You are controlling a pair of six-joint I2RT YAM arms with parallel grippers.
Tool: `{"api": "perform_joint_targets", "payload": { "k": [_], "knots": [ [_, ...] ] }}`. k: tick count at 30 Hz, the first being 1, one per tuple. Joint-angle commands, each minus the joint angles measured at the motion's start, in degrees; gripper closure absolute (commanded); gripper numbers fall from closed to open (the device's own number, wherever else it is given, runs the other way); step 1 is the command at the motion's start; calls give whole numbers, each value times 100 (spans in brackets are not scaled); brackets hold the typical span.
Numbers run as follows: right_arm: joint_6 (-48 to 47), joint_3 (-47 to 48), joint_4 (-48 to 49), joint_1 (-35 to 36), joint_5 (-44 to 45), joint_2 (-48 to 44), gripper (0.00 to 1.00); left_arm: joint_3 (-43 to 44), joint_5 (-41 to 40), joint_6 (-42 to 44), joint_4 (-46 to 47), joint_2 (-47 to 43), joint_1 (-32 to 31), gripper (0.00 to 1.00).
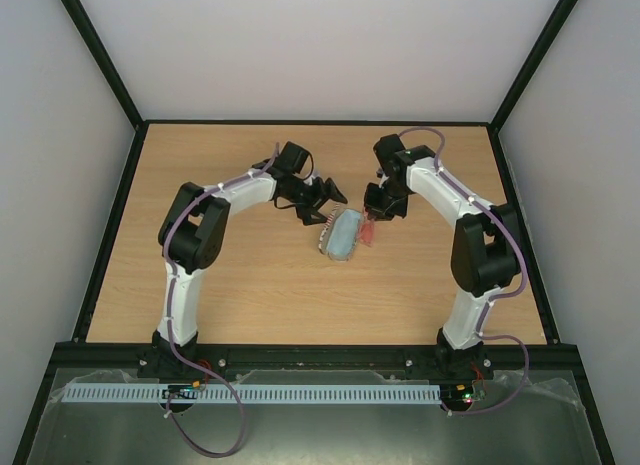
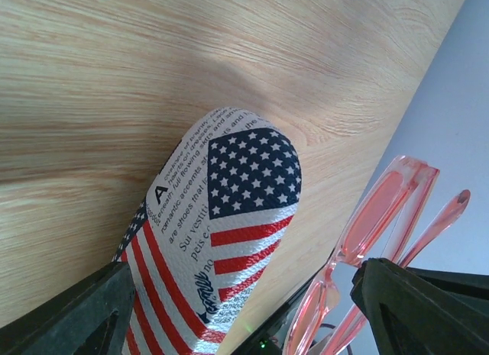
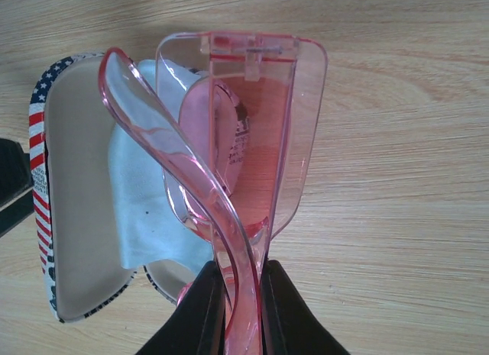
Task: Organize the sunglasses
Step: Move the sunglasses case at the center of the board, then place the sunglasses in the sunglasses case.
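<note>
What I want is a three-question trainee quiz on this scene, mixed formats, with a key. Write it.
1. True or false: the right end effector is shut on the red-tinted translucent plastic sunglasses.
2. Multiple choice: what lies inside the open flag-patterned oblong case? A. a light-blue cloth B. a metal pen C. a second pair of glasses
3. Fill in: the left end effector is ____ (open or shut).

Key: 1 true; 2 A; 3 open.
</note>
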Motion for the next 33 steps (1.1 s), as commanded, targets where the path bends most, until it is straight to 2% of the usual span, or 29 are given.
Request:
{"api": "perform_joint_targets", "payload": {
  "k": [1, 12, 16, 33],
  "knots": [
    [-62, -46, -121, 102, 150, -191, 99, -109, 75, -87, 130, -308, -58, 16],
    [-55, 525, -420, 478, 397, 235, 99, -169, 72, -204, 247, -388, -185, 16],
    [284, 443, -368, 546, 252, 285, 99, -282, 59, -229, 294, -490, -208, 16],
    [521, -29, -205, 704, 316, 445, 99, -538, 79, -397, 541, -666, -266, 16]
  ]
}}
